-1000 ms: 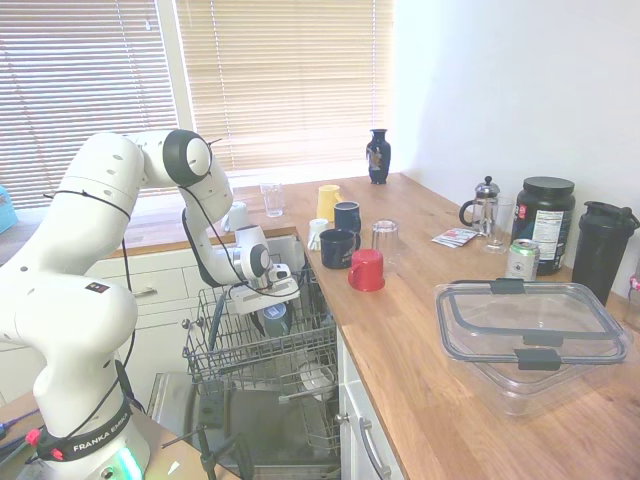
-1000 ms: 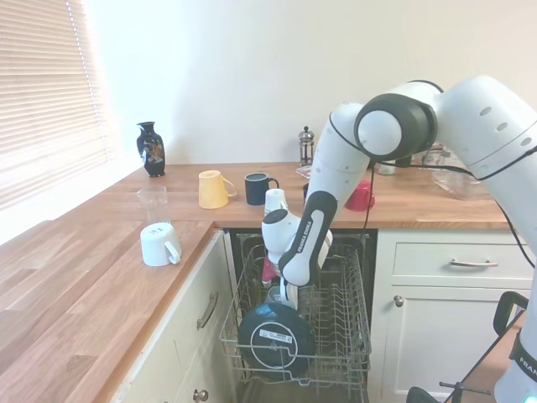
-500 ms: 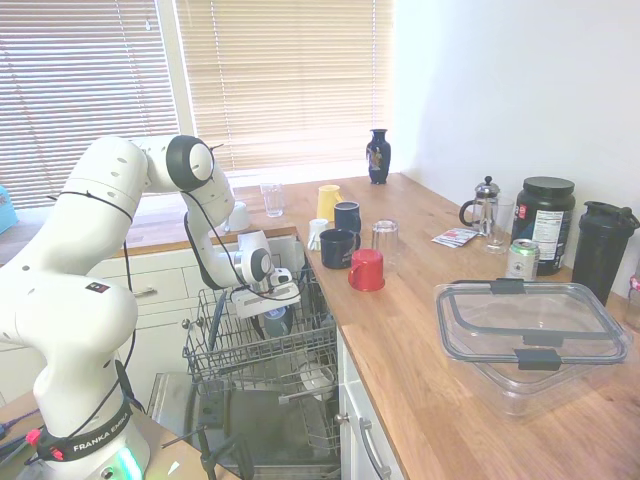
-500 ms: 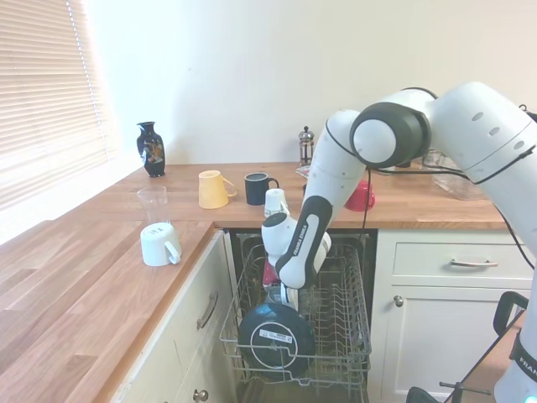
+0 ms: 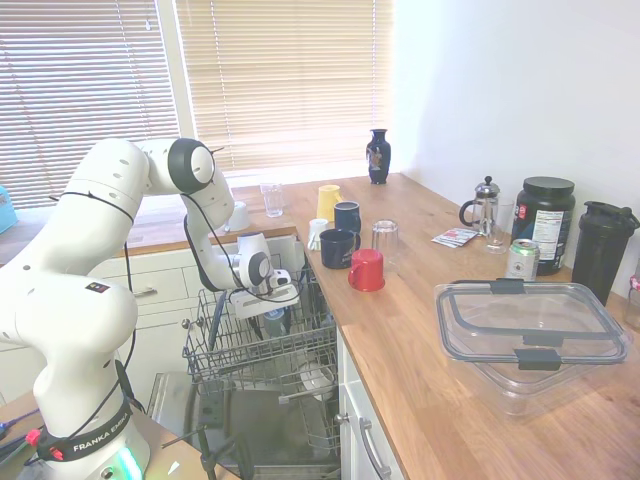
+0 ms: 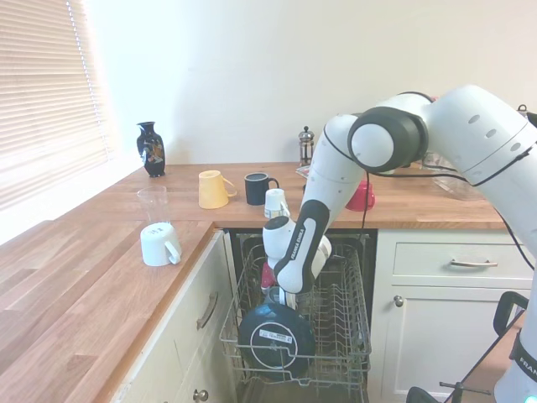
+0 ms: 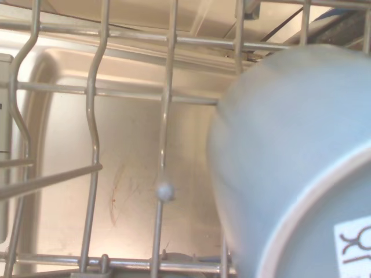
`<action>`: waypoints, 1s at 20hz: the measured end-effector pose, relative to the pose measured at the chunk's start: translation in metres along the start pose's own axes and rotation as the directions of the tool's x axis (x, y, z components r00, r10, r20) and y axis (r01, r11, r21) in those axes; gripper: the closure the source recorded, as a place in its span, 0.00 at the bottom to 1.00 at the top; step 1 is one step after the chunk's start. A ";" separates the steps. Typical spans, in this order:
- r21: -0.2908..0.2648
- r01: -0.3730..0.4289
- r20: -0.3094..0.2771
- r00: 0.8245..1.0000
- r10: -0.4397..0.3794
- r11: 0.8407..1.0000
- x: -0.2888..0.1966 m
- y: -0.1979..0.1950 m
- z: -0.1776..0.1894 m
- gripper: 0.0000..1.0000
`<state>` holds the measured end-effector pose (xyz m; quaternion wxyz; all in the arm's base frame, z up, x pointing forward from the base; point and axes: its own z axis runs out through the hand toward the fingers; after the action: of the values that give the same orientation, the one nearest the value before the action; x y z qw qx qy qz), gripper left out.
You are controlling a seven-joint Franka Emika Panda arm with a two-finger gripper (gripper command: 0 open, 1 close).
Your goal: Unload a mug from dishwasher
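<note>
In a sunlit kitchen, the gripper (image 5: 272, 312) hangs directly over the bowl (image 5: 274, 320) in the dishwasher (image 5: 262, 362); its finger state cannot be told.

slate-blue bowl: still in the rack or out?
In. The slate-blue ceramic bowl sits in the dishwasher's grey wire rack, base showing in the wrist view, under the gripper.

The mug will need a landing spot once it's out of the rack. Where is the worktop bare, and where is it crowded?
Bare wood lies between the red mug and the clear lidded container, and along the front edge there. Another free patch sits between the blue vase and the French press. It is crowded around the yellow mug, navy mugs and upturned glass.
</note>
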<state>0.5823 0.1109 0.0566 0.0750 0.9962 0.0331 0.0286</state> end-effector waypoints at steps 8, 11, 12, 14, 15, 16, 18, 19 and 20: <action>0.010 -0.011 0.001 1.000 0.011 1.000 0.001 0.005 0.001 1.00; 0.021 -0.014 0.008 1.000 0.014 1.000 -0.001 0.000 0.001 1.00; 0.024 -0.014 0.009 1.000 0.014 1.000 -0.001 -0.003 0.002 1.00; 0.029 -0.015 0.010 1.000 0.014 0.999 -0.002 -0.005 0.002 1.00; 0.029 -0.017 0.010 1.000 0.017 0.999 -0.001 -0.005 0.002 1.00; 0.030 -0.019 0.010 1.000 0.019 0.999 -0.001 -0.005 0.002 1.00; 0.031 -0.026 0.011 1.000 0.025 0.999 -0.001 -0.003 0.002 1.00; 0.032 -0.031 0.011 0.999 0.030 0.999 0.000 -0.001 0.002 1.00; 0.033 -0.036 0.012 0.999 0.036 0.999 0.000 0.000 0.002 1.00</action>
<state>0.5824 0.1103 0.0547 0.0582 0.9979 0.0152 0.0238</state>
